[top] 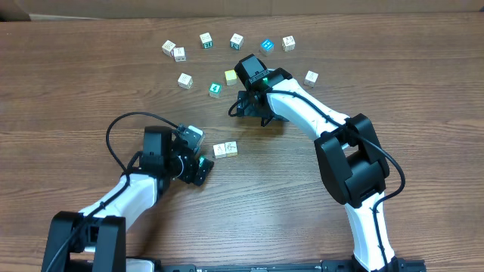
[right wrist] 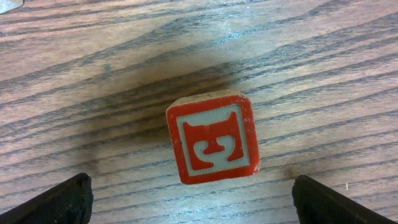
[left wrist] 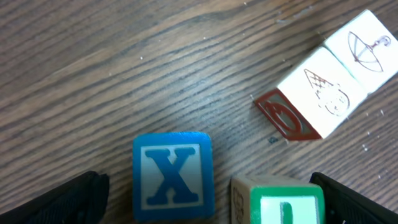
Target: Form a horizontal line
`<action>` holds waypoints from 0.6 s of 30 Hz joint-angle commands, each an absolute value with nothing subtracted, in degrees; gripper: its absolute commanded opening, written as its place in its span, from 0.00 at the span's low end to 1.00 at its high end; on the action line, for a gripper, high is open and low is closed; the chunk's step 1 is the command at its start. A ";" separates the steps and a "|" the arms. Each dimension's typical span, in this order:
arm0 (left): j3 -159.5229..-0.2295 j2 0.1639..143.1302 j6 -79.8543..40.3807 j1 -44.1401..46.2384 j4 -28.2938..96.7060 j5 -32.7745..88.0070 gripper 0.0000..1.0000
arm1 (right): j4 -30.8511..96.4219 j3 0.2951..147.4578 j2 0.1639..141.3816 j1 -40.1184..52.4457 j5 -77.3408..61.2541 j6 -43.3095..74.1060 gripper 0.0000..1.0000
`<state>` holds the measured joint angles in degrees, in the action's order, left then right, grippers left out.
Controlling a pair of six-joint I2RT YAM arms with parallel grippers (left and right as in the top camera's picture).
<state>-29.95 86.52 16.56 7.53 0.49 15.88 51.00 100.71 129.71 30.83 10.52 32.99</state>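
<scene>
Blocks (top: 185,79) lie scattered across the upper centre of the bench (top: 76,91). Your right gripper (right wrist: 199,202) stands wide over a red block (right wrist: 213,138); your left gripper (left wrist: 214,202) stands wide over a blue X block (left wrist: 173,175).

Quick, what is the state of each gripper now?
Left gripper: open, holding nothing.
Right gripper: open, red block lies between its jaws, not gripped.

Brown wood-grain table (top: 423,68), pale band (top: 227,4) along its far edge.
</scene>
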 commanded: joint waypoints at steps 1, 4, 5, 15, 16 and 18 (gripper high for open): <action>-27.42 83.57 18.46 7.57 -2.35 16.56 0.99 | 50.81 100.44 129.93 30.65 11.09 32.99 1.00; -24.45 82.19 18.41 7.53 -6.26 16.58 0.99 | 50.81 100.44 129.93 30.65 11.09 32.99 1.00; -23.62 81.78 18.39 7.53 -7.29 16.58 1.00 | 50.81 100.44 129.93 30.65 11.09 32.99 1.00; -17.52 78.39 15.53 6.96 -14.61 16.05 0.99 | 50.81 100.44 129.93 30.65 11.09 32.99 1.00; -16.75 78.22 14.90 6.59 -15.77 16.08 1.00 | 50.81 100.44 129.93 30.65 11.09 32.99 1.00; -15.18 77.56 13.69 5.96 -17.76 16.12 0.99 | 50.81 100.44 129.93 30.65 11.09 32.99 1.00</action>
<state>-17.58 79.26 16.23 7.01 -15.79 15.88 51.00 100.71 129.71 30.83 10.55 32.99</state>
